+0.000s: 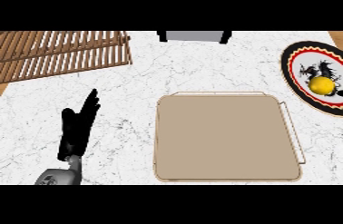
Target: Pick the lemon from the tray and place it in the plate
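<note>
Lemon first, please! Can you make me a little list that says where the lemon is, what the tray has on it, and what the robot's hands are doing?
lemon: the round yellow lemon lies on the plate, not on the tray
plate: round white plate with a red and black rim, at the counter's right edge
tray: flat tan rectangular tray, nothing on it
left hand: black left hand, open, fingers straight, resting at the lower left
right hand: not in view
counter: white marble counter

Bright, even, with no clear direction to the light. Only a faint shadow along the tray (227,137) rim; no glare anywhere.
</note>
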{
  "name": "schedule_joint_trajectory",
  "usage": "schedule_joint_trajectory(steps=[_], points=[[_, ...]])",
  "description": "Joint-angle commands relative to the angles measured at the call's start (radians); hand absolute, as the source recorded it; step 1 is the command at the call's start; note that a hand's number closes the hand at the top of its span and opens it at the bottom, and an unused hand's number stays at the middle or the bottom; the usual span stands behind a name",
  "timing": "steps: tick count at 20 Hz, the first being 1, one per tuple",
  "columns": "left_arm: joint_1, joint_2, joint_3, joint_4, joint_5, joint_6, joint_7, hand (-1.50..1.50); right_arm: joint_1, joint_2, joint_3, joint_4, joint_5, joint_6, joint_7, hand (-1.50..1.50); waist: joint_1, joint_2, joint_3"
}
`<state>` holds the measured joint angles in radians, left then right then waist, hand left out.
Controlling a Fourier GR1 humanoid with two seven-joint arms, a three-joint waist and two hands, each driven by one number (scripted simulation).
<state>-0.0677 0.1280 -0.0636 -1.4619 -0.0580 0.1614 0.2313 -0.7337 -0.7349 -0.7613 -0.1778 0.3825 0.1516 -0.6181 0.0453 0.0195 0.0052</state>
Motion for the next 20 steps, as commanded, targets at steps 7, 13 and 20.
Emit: schedule_joint_trajectory(steps=[7, 13, 20], points=[[-0.044, 0.005, 0.025, 0.028, 0.006, -0.012, 0.009, 0.00, 0.019, 0.027, 0.029, 0.009, 0.018, -0.128, 0.035, -1.50, -0.005, 0.000, -0.001], [-0.031, -0.025, -0.010, 0.010, -0.030, 0.017, 0.011, 0.00, 0.036, 0.009, 0.030, 0.013, 0.019, -0.159, 0.033, -1.50, 0.006, 0.004, 0.001], [-0.008, -0.008, 0.006, -0.020, -0.013, -0.006, 0.017, 0.00, 0.071, 0.010, 0.034, 0.019, 0.014, -0.165, 0.024, -1.50, 0.004, 0.000, 0.001]])
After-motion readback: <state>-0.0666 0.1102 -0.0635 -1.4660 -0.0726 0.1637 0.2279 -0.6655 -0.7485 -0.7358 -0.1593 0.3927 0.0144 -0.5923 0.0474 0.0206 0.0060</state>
